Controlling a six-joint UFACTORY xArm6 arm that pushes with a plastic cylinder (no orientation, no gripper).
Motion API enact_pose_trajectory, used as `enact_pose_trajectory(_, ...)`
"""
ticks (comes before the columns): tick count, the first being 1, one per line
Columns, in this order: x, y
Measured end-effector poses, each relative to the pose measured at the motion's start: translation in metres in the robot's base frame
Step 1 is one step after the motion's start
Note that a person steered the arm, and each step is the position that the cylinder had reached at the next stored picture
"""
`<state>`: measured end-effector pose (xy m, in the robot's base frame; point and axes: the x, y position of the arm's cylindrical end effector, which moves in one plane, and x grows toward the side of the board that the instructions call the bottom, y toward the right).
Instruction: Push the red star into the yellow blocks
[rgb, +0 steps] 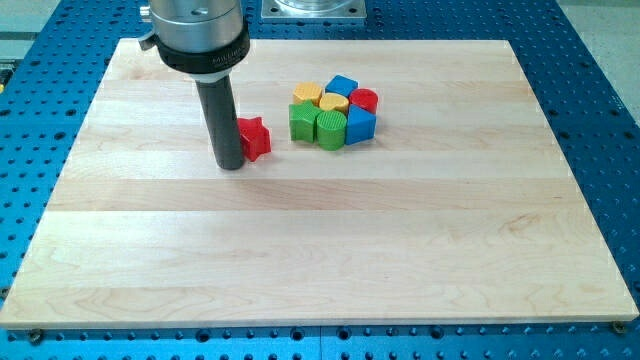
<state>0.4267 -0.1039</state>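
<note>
A: Where is the red star (255, 137)?
B: On the wooden bench (320, 250), just left of the block cluster, apart from it. My tip (231, 165) touches its left side.
A: And the yellow blocks?
B: A yellow hexagon (307, 94) and a yellow heart (333, 103) sit packed with a green block (301, 121), a green cylinder (330, 127), a blue block (343, 85), a blue cube (361, 123) and a red cylinder (364, 99).
A: Gripper?
B: None; only a rod.
</note>
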Motion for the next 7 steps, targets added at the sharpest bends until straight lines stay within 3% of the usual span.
enact_pose_trajectory(2, 0.039, 0.012)
enact_pose_trajectory(5, -0.053, 0.024)
enact_pose_trajectory(7, -0.066, 0.062)
